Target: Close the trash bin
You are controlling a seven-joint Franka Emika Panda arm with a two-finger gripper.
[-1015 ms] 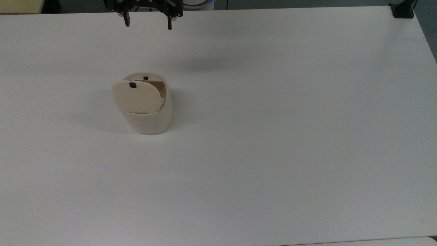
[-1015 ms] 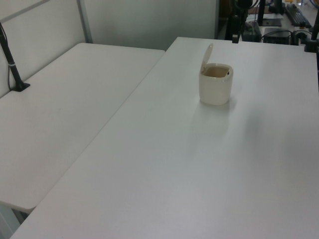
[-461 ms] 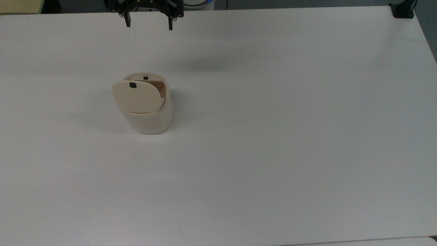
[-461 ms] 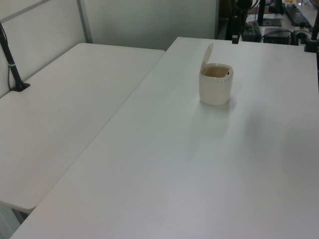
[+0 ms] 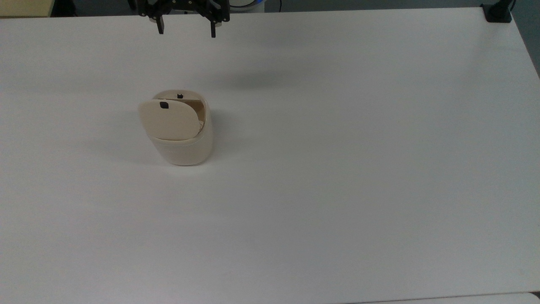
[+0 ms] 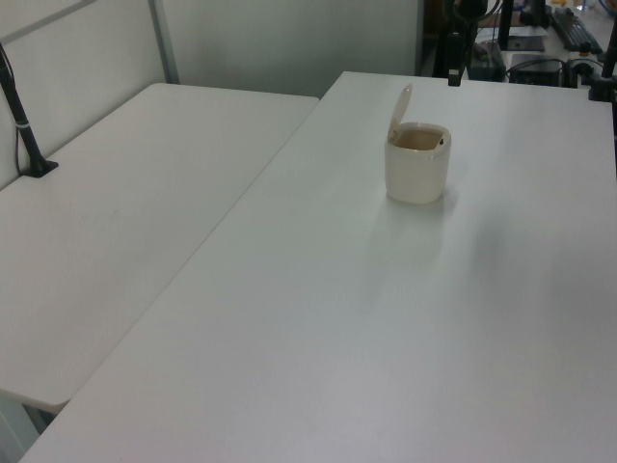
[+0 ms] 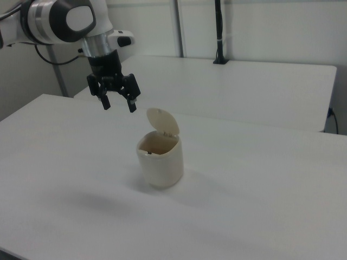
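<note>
So my pincer (image 5: 186, 33) is hanging up at the top edge of the top view, left of centre, fingers spread wide apart and gripping nothing. In the right view it sits in the upper left (image 7: 118, 104), up in the air above the white table (image 7: 260, 206), pointing down.

The trash bin (image 5: 182, 139) is left of centre in the top view, standing upright on the table, well apart from my pincer. Its lid (image 5: 169, 120) is flipped up on the hinge, so the cream bin's open, and there's a small black mark (image 5: 163, 105) near the lid's top edge. In the left view the bin (image 6: 416, 169) is upper right of centre, lid standing up on its left side.
</note>
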